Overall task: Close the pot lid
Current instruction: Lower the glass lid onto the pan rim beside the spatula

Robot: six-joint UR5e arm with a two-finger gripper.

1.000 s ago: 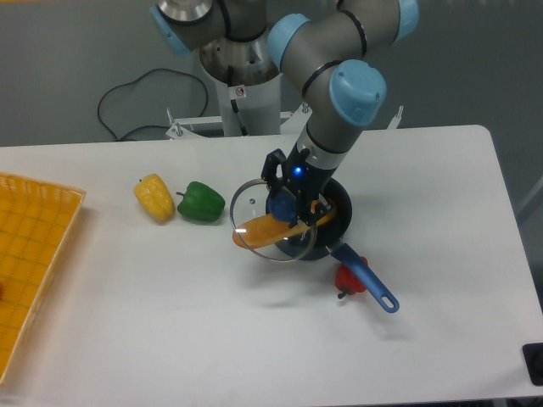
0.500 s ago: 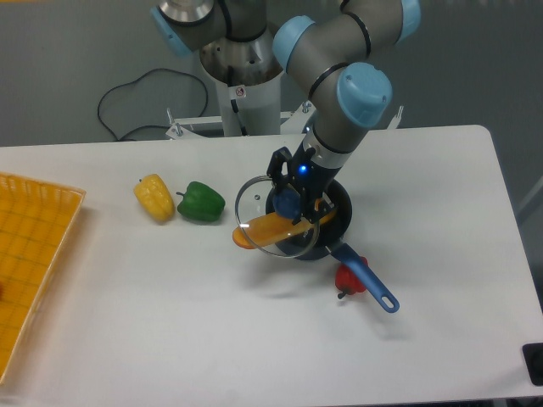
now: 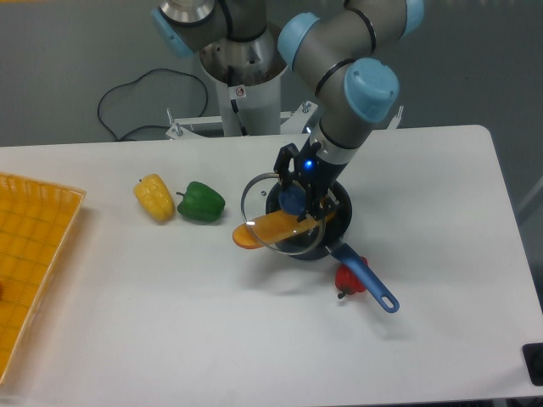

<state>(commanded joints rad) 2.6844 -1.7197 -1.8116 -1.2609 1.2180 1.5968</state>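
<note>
The gripper [image 3: 296, 200] is clamped on the blue knob of the lid [image 3: 280, 215], at frame centre. The lid (tilted, not seated) overhangs the left rim of the pot [image 3: 333, 225], above an orange carrot [image 3: 259, 231].
</note>
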